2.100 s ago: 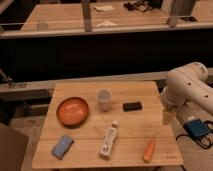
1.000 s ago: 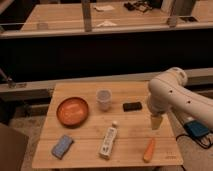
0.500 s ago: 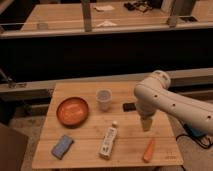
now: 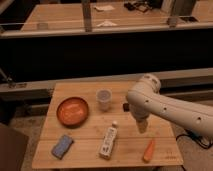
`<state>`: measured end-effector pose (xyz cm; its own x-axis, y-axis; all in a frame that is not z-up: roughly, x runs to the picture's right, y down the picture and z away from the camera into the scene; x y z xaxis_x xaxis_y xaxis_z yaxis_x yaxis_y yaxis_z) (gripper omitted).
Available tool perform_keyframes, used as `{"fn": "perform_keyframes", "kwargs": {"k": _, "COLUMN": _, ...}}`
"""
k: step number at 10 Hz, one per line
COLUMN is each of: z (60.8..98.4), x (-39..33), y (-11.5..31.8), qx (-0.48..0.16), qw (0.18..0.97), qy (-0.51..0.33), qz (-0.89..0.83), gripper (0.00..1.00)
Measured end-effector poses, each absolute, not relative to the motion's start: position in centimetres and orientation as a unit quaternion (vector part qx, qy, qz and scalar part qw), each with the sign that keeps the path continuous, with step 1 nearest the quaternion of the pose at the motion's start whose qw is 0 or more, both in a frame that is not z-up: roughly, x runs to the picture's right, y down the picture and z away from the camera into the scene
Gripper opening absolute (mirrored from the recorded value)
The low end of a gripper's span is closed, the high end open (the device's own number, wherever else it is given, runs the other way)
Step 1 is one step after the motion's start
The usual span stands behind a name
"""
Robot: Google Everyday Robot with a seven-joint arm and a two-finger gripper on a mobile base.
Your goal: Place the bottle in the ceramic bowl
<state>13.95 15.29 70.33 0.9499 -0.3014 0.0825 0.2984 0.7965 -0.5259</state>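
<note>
Near the tool [image 4: 142, 128], the bottle [image 4: 109, 142]

The gripper [image 4: 142, 126] hung just right of the small white plastic bottle [image 4: 108, 142]; the round orange-red ceramic bowl [image 4: 72, 111] sat farther left.

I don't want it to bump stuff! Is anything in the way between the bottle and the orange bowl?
Nothing visible. Only bare table lies between the bottle and the bowl; the cup stands farther back. The gripper hangs beside the bottle, nothing between them.
</note>
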Motion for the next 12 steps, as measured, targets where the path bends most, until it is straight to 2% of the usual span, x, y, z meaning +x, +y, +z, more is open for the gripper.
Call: {"fn": "perform_keyframes", "kwargs": {"k": 12, "z": 72.2, "x": 8.7, "y": 18.8, "qx": -0.280, "qw": 0.920, "qy": -0.032, "qz": -0.273, "gripper": 0.80}}
